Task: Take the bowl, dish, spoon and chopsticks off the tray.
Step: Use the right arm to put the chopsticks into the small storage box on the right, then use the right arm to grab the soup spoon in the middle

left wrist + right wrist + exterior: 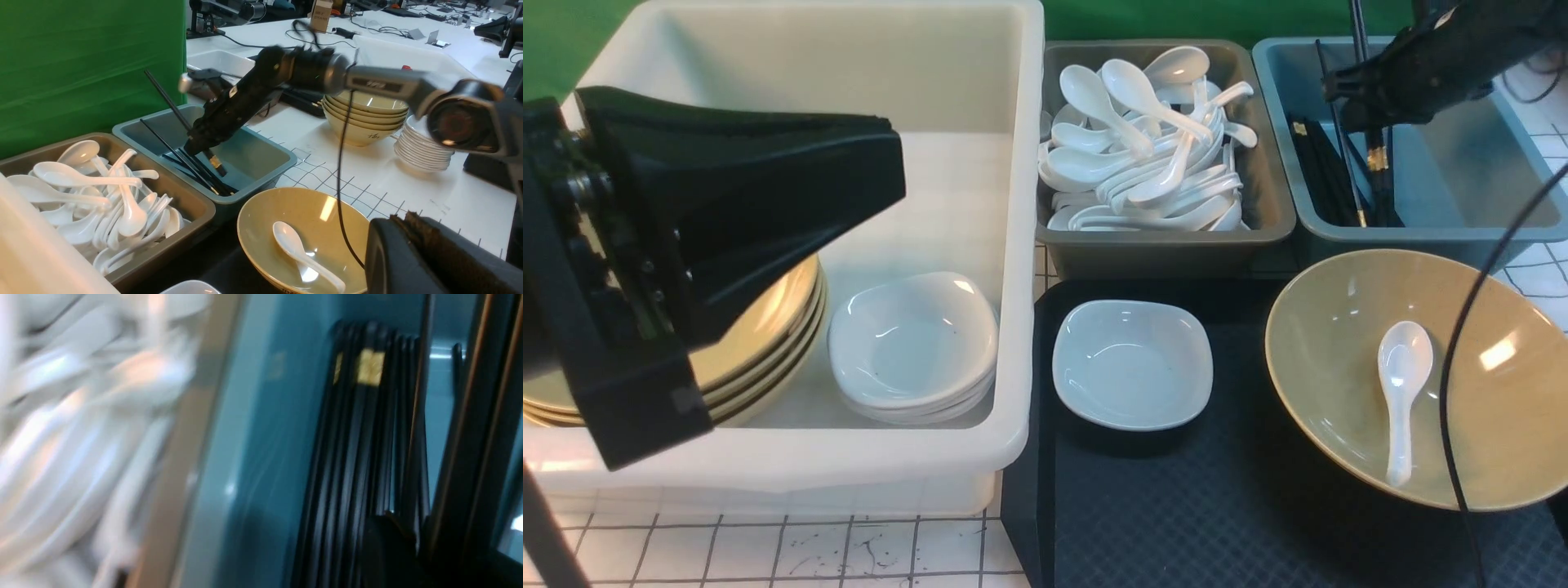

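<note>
The left wrist view is showing what the front view is half hiding: the right gripper (198, 141) is clamping the chopsticks (165, 94). They are a slim black pair tilting steeply, with their gold-banded ends reaching down into the blue-grey bin (269, 151) at far right, where other black sticks are lying. The right wrist view is blurring badly (only dark sticks with gold bands against teal plastic are reading clearly).

The front and left wrist views are showing the left gripper (849, 171), a matte black wedge hanging over the deep white tub (1017, 245) at left. Its jaws are together.

On the tray (1176, 506), black and diamond-textured, the dish (1131, 363) is sitting at the far left, beside the tub; it is glossy white and rounded-square. The bowl (1319, 343), wide and glossy mustard-yellow, is resting on the tray's right side and cradling the spoon (1401, 392), white ceramic with its scoop pointing far. A grey bin (1262, 220) between the tub and the blue-grey bin is holding a heap of white spoons.
</note>
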